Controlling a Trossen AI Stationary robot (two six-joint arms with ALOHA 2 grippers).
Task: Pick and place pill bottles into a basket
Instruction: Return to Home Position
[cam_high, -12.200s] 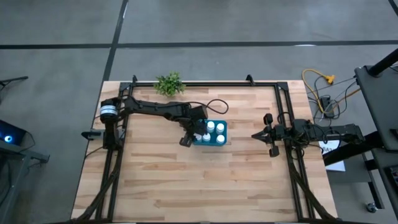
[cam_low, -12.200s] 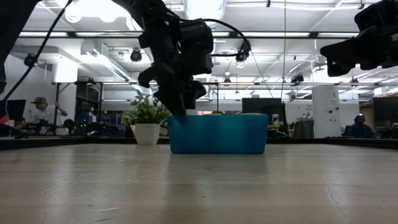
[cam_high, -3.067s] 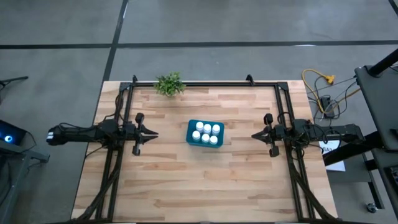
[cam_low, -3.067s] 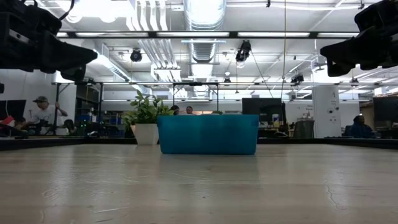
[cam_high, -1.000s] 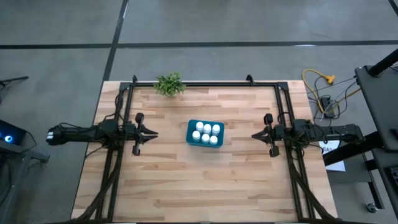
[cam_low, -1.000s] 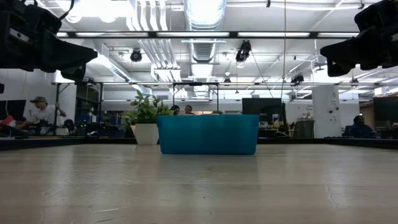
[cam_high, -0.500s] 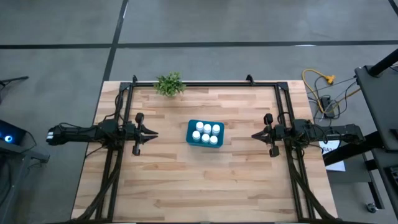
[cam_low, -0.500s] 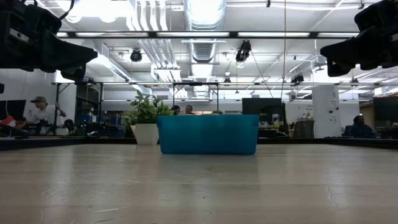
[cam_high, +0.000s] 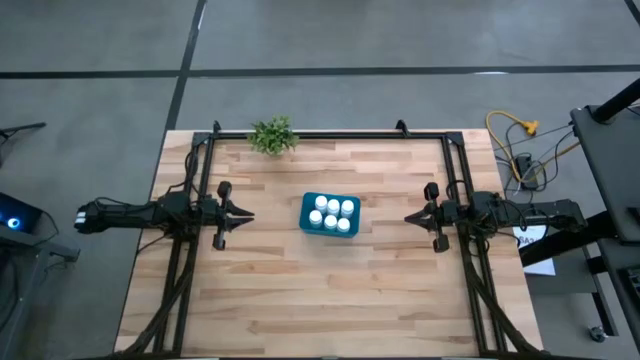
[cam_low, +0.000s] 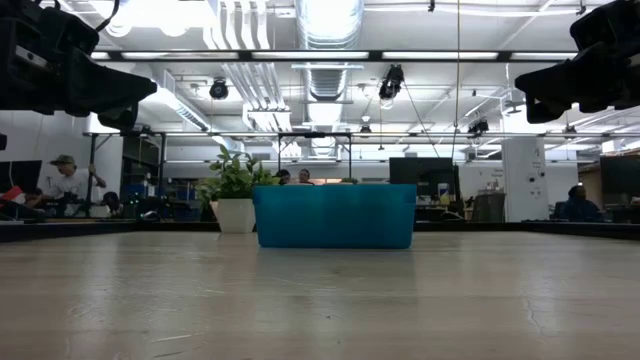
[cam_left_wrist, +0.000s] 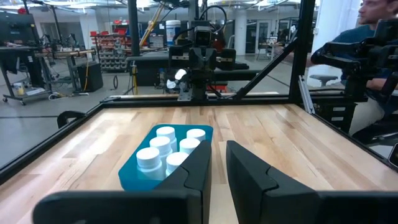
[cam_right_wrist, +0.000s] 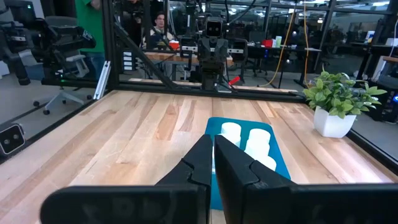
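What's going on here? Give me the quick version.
Nothing is being handled right now. All six pill bottles stand inside the teal basket at the middle of the table. The left gripper sits empty by the table's left edge, fingers a slit apart, and the right gripper sits empty by the right edge, fingers together. Both point toward the basket from well clear of it. The sorting looks finished.

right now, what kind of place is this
Probably a robotics lab in an open industrial hall: exposed ceiling ducts overhead, stocked shelves behind the table, and a seated person at a workstation.
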